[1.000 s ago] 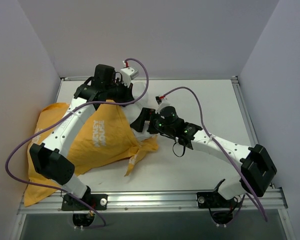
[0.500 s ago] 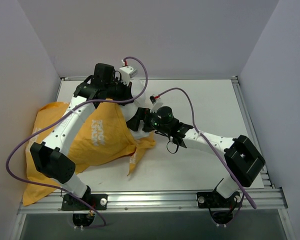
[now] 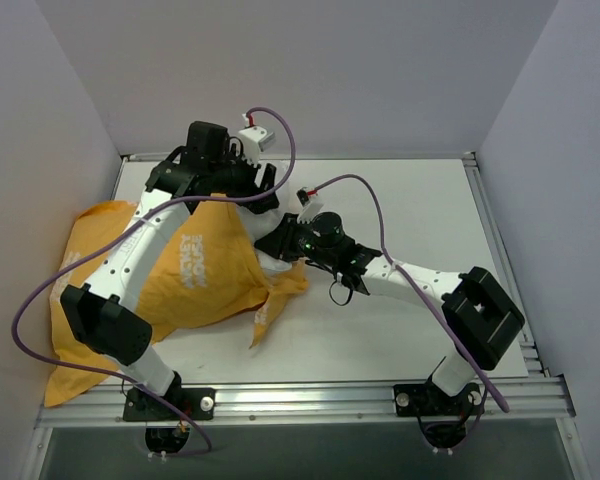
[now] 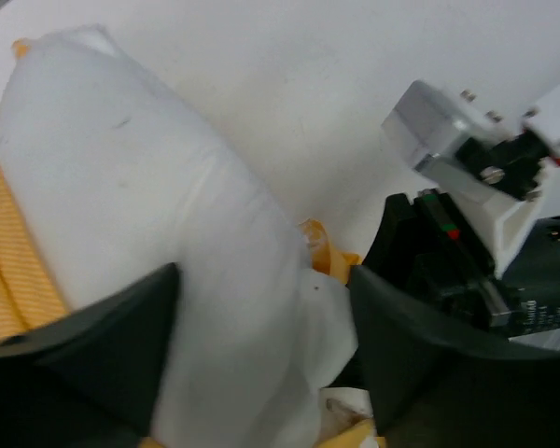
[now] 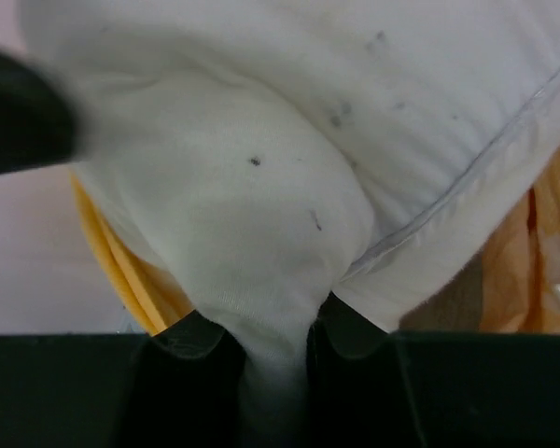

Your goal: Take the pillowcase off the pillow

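The orange-yellow pillowcase [image 3: 205,270] lies bunched on the left of the table, under my left arm. The white pillow [image 3: 269,259] sticks out of its right end. My left gripper [image 3: 260,192] hangs open over that exposed end. In the left wrist view its dark fingers [image 4: 93,345] straddle the pillow [image 4: 149,187] without pinching it, and a strip of pillowcase [image 4: 9,271] shows at the left edge. My right gripper [image 3: 283,241] is shut on the pillow. In the right wrist view the gripper [image 5: 273,345] pinches a fold of white pillow [image 5: 261,140], with the pillowcase [image 5: 121,271] behind.
The white table [image 3: 410,200] stretches to the right and back, walled by grey panels on three sides. Purple cables [image 3: 365,190] loop over both arms. A metal rail [image 3: 310,398] runs along the near edge by the arm bases.
My left gripper has opened and let go of the pillow. My right gripper has moved left onto the pillow's exposed end and shut on its fabric. The pillowcase shifted slightly left.
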